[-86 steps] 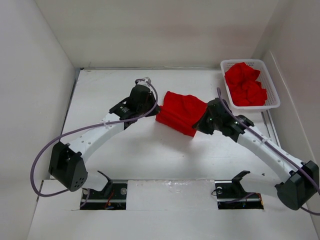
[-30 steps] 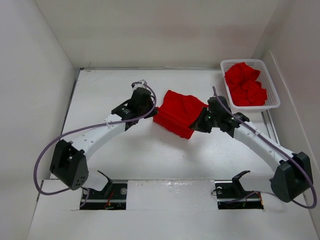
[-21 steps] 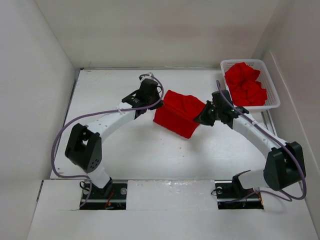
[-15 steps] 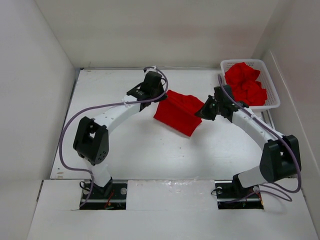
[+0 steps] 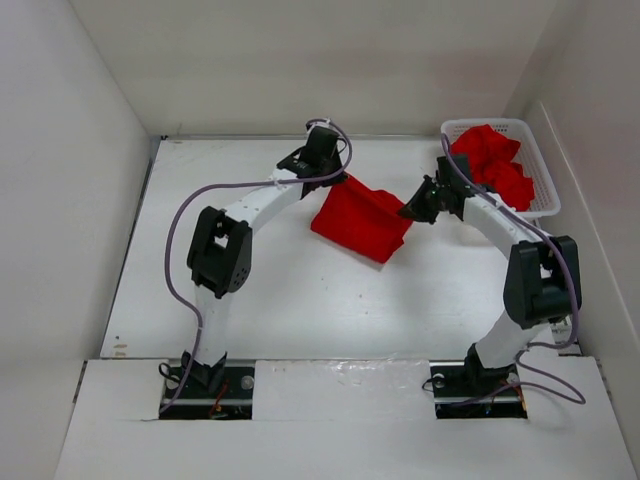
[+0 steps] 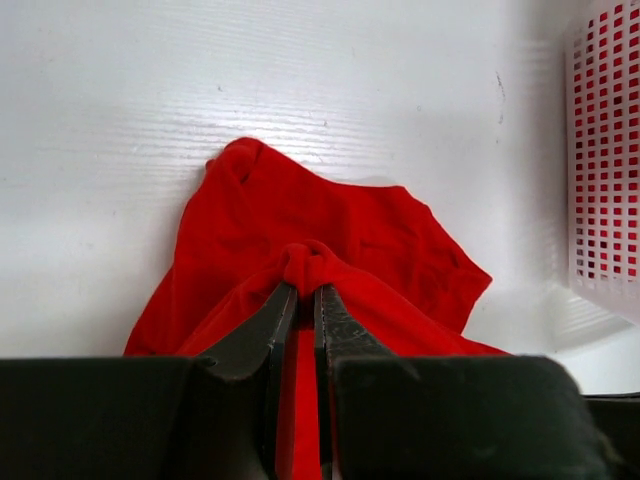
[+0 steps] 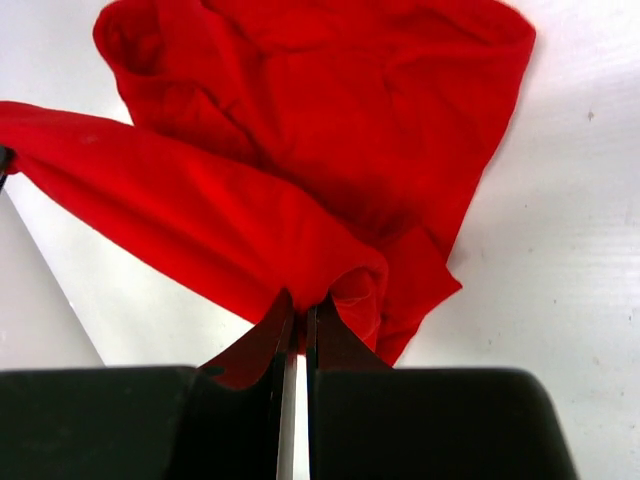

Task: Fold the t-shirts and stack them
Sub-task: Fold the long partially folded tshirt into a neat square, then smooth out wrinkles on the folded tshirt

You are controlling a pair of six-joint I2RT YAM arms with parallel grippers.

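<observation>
Pinched tight in the left gripper (image 6: 305, 291) (image 5: 341, 181): a bunched fold of the red t-shirt (image 6: 300, 215) (image 5: 360, 215). Clamped likewise in the right gripper (image 7: 300, 306) (image 5: 408, 212), on the opposite edge of the cloth (image 7: 330, 120). Stretched between both sets of tips, draping ahead of them onto the white table (image 5: 260, 290). Just behind the right gripper: white mesh basket (image 5: 546, 196) holding more crumpled red t-shirts (image 5: 492, 165).

Plain bright red t-shirt (image 5: 358, 218), red shirts (image 5: 490, 145) in white mesh basket (image 5: 546, 180) — white table (image 5: 300, 300), white walls (image 5: 60, 200)
</observation>
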